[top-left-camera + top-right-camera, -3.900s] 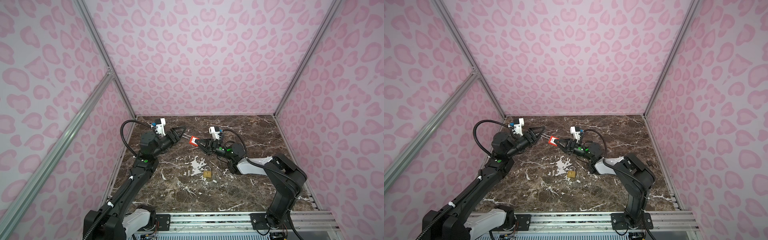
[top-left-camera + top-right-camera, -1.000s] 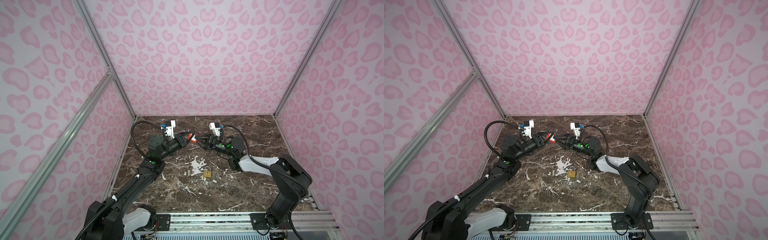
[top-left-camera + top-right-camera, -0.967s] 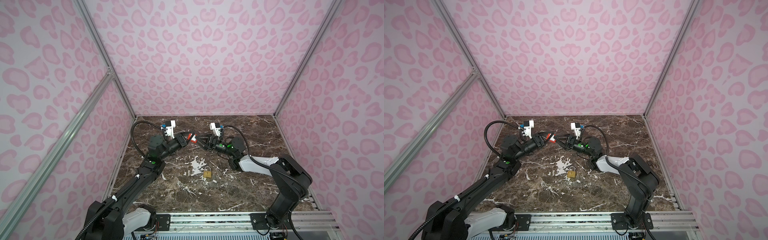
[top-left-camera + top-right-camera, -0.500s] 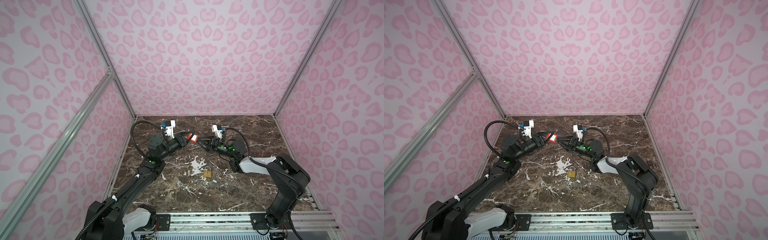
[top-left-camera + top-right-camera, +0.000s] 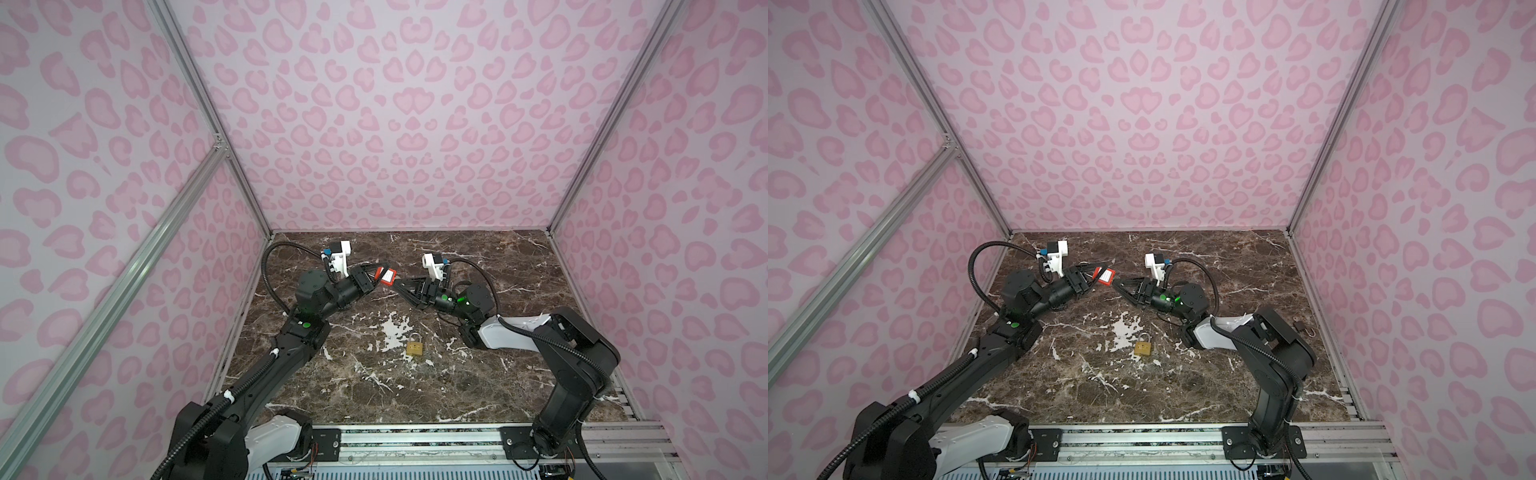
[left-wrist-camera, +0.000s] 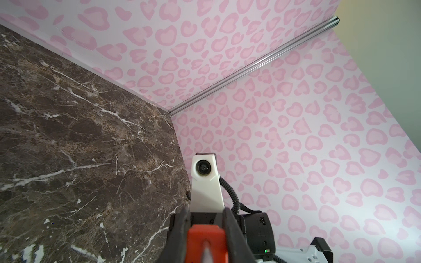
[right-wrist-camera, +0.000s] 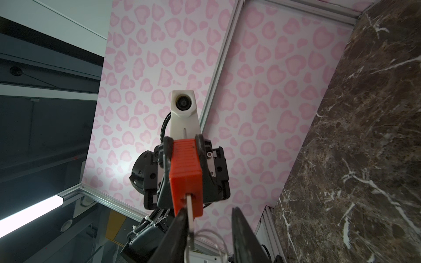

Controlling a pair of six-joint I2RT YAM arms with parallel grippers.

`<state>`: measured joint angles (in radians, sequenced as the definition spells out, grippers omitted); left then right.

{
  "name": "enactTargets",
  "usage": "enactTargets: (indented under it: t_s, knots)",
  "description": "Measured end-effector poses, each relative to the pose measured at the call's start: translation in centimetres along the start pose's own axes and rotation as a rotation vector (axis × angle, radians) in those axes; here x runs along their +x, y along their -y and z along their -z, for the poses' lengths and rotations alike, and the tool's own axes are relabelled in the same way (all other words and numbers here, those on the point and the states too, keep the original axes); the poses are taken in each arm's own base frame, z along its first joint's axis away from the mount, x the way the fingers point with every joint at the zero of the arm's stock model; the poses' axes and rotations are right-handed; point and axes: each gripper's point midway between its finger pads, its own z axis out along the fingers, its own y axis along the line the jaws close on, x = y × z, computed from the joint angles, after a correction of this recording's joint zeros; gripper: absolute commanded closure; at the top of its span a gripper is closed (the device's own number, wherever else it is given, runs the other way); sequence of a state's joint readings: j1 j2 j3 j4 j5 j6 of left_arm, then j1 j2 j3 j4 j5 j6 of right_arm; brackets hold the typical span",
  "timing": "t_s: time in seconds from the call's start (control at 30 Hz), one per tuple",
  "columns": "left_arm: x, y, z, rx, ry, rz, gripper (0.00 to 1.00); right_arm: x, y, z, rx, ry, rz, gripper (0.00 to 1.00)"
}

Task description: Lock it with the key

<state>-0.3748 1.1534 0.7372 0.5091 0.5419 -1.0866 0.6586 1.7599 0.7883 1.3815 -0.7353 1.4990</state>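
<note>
A red padlock (image 5: 386, 275) (image 5: 1105, 276) with a white label hangs above the back of the marble table, and my left gripper (image 5: 380, 270) is shut on its body (image 6: 206, 243). A silver key (image 7: 190, 209) sticks out of the lock's end (image 7: 185, 173), with a wire ring (image 7: 205, 241) hanging from it. My right gripper (image 5: 398, 284) (image 7: 209, 209) faces the lock tip to tip. Its jaws stand apart around the key: one finger (image 7: 180, 218) lies against the key, and the other finger (image 7: 239, 218) is well clear of it.
A brass padlock (image 5: 414, 348) (image 5: 1143, 348) lies on the marble table (image 5: 478, 386) below the two grippers. A small dark lock (image 5: 1300, 326) sits by the right wall. Pink patterned walls enclose the table on three sides.
The right gripper's jaws have moved further apart around the key. The left gripper has taken the red padlock from the right gripper.
</note>
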Motion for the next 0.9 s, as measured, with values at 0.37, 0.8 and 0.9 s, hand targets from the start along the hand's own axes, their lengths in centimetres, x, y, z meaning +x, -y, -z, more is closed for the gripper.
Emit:
enactTargets:
  t_s: [0.37, 0.8, 0.9]
  knots:
    - [0.2, -0.3, 0.0, -0.005, -0.005, 0.016, 0.96, -0.1, -0.8, 0.0, -0.014, 0.003, 0.05, 0.92]
    - [0.5, 0.5, 0.3, 0.035, -0.016, 0.024, 0.96, 0.6, -2.3, 0.1, 0.032, 0.006, 0.172, 1.0]
    - [0.6, 0.5, 0.5, 0.042, -0.015, 0.032, 0.96, 0.7, -2.2, 0.3, 0.066, 0.012, 0.209, 1.0]
